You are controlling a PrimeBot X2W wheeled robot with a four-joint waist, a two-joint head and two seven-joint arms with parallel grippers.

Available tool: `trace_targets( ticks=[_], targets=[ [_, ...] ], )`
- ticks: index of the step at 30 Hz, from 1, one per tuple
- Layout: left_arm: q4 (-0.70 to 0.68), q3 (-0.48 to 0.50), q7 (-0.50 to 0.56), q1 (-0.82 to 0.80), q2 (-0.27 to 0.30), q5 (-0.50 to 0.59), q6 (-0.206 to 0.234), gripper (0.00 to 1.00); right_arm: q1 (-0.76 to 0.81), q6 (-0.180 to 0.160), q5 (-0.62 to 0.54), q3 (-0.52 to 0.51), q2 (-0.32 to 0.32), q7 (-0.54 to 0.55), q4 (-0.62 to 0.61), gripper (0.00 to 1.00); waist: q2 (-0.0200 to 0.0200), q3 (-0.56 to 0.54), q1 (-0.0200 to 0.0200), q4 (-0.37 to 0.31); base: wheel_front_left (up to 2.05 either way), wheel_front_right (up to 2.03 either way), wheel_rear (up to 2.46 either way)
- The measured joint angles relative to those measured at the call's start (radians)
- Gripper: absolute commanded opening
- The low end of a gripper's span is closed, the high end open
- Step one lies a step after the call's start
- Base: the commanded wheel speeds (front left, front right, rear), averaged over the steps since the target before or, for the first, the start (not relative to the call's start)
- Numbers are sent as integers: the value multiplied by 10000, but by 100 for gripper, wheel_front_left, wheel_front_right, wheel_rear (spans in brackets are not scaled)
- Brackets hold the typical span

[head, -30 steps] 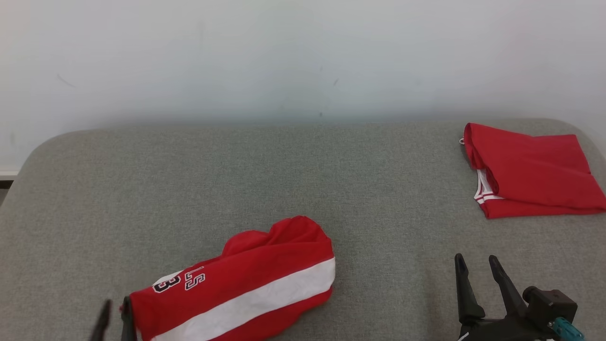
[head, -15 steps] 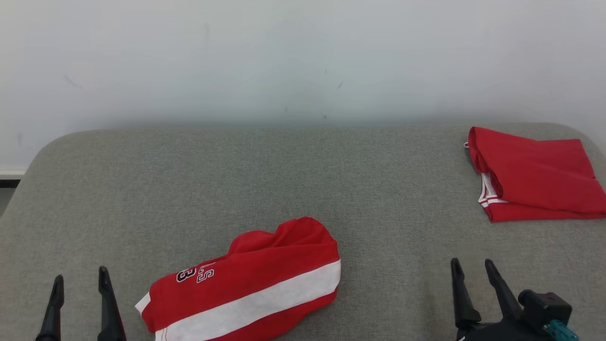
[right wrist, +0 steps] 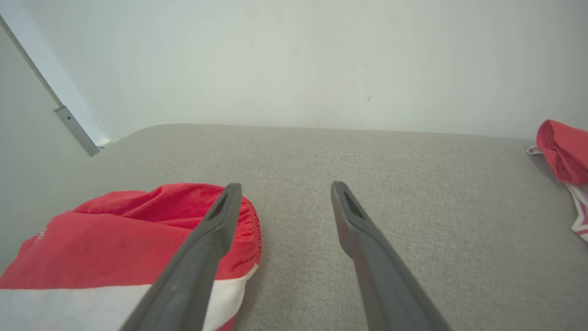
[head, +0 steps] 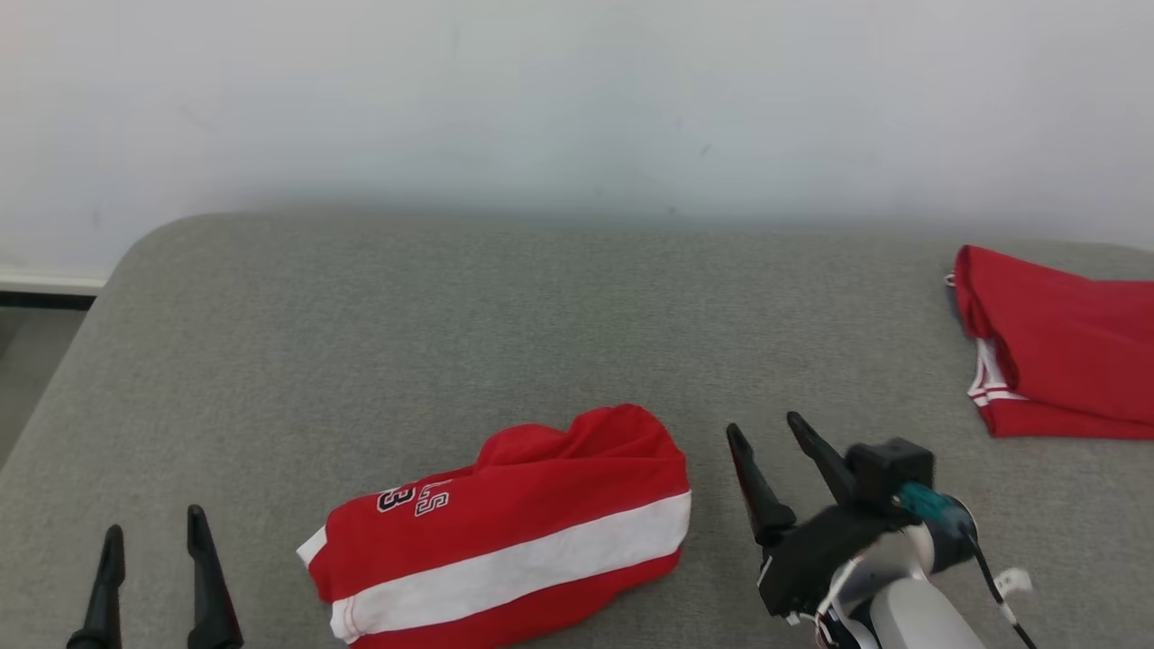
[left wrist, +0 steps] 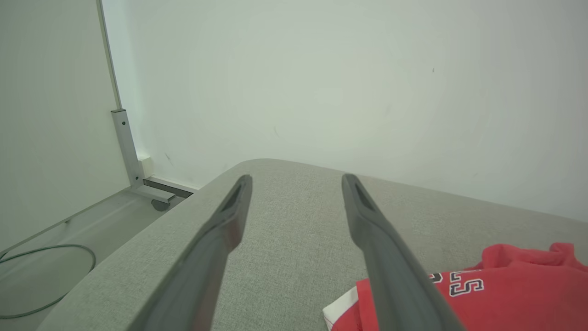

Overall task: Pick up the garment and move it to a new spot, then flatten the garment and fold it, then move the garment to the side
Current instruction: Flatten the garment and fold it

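The garment (head: pixel 514 527) is a red jersey with a white band and black-edged lettering, lying bunched near the front of the grey padded table (head: pixel 541 315). It shows at the lower right of the left wrist view (left wrist: pixel 496 289) and at the lower left of the right wrist view (right wrist: pixel 119 248). My left gripper (head: pixel 151 523) stands open at the lower left, a short way left of the garment, empty. My right gripper (head: pixel 766 431) is open just right of the garment's right end, nothing between its fingers (right wrist: pixel 216 225).
A second red garment (head: pixel 1055 347), folded with white trim, lies at the table's right edge, and shows at the right of the right wrist view (right wrist: pixel 562 156). The table's rounded left edge (left wrist: pixel 151 230) drops to a floor with a cable (left wrist: pixel 41 271) and a metal post (left wrist: pixel 126 151).
The left gripper let go of the garment's left end and opened, drawing off to the left. The right arm moved in to the garment's right end. The camera view shifted.
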Motion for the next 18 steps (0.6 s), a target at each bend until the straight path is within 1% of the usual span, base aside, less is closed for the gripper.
trace_targets(
  ticks=[5,8,12,18],
  targets=[
    [196,242,0,-18,-533,240,-382,100,-1221,0,362,734,-244,596,1521,100,0,98,0,423,0,0,0],
    [479,328,0,-60,-759,378,-688,100,-1789,0,686,1089,-343,895,2481,100,0,136,0,699,0,0,0],
    [729,570,0,-188,-1001,606,-972,100,-2564,0,1041,1626,-464,1241,3902,100,0,183,0,1022,0,0,0],
    [955,817,0,-345,-1304,853,-1317,100,-3071,0,1804,2405,-424,1674,5772,100,0,225,0,1350,0,0,0]
  ],
)
